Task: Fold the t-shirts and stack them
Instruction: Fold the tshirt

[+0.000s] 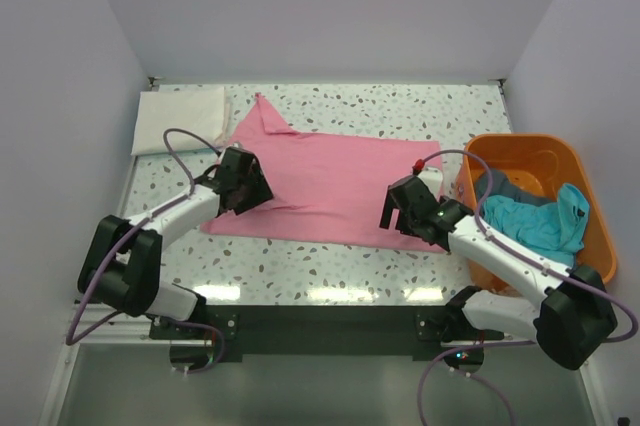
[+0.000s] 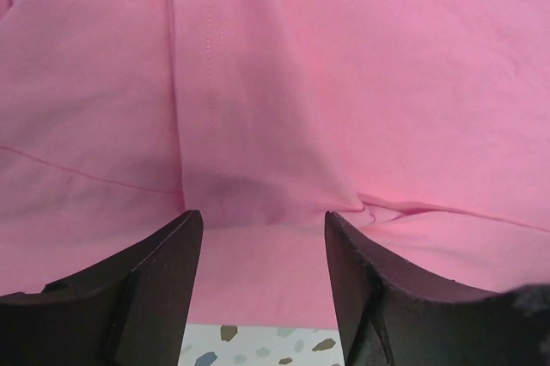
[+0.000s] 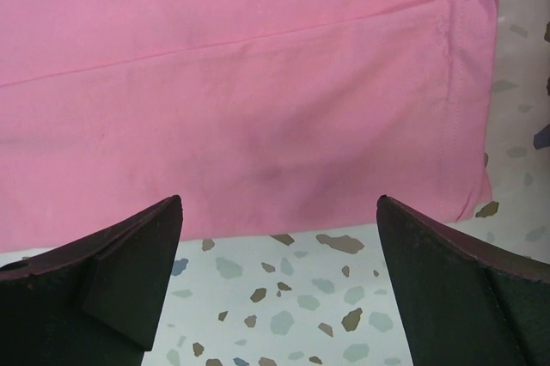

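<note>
— Where is the pink t-shirt (image 1: 330, 181)?
— It lies flat on the tabletop (image 1: 400, 106)
— What is at its near edge?
— The left pincer (image 2: 262, 237), half spread above the cloth, and the right pincer (image 3: 279, 211), spread wide

Pale walls (image 1: 330, 6) box in a speckled terrazzo tabletop (image 1: 350, 106) — evenly lit

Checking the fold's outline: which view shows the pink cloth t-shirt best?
Top external: nearly the whole pink cloth t-shirt shows. Left wrist shows only a seam close up; right wrist only a hemmed corner.
</note>
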Controlling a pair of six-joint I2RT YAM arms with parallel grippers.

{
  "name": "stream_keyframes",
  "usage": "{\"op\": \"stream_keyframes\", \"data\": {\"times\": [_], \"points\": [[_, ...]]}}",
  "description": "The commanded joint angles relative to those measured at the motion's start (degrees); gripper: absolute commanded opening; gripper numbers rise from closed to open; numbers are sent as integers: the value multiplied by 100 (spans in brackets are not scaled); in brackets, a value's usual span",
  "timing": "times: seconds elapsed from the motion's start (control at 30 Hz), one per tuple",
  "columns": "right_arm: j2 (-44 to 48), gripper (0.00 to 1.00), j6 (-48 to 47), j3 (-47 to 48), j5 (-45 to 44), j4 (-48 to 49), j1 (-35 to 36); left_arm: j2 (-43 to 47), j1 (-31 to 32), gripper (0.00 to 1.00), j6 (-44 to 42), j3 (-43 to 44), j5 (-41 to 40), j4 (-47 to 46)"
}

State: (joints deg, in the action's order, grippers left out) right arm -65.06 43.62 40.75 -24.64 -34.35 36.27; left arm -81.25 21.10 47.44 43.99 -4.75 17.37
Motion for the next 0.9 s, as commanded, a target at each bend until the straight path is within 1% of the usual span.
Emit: {"op": "stream_keyframes", "data": {"times": [0.0, 0.07, 0.13, 0.27, 0.37, 0.5, 0.7, 0.77, 0.8, 0.87], "points": [[195, 99, 147, -67, -330, -143, 3, -224, 43, 63, -138, 364, -140, -111], [178, 99, 147, -76, -383, -134, -6, -268, 43, 66, -95, 400, -332, 56], [143, 99, 182, -59, -383, -195, 3, -251, 43, 66, -60, 392, -421, 223], [64, 99, 182, -102, -357, -142, -6, -128, 43, 66, -24, 277, -552, 259], [19, 99, 182, -155, -357, -81, -6, -223, 43, 63, -7, 242, -562, 215], [-86, 99, 148, -120, -357, -63, -6, -479, 52, 56, 28, 365, -597, 250], [-174, 99, 77, 3, -427, -116, -6, -558, 52, 51, 2, 426, -658, 250], [-191, 99, 86, -6, -427, -107, -6, -558, 52, 48, 2, 444, -676, 241], [-192, 99, 94, -15, -427, -98, -6, -567, 52, 43, 2, 453, -676, 241], [-209, 99, 86, -23, -427, -90, -6, -567, 52, 39, -7, 462, -685, 189]]}}
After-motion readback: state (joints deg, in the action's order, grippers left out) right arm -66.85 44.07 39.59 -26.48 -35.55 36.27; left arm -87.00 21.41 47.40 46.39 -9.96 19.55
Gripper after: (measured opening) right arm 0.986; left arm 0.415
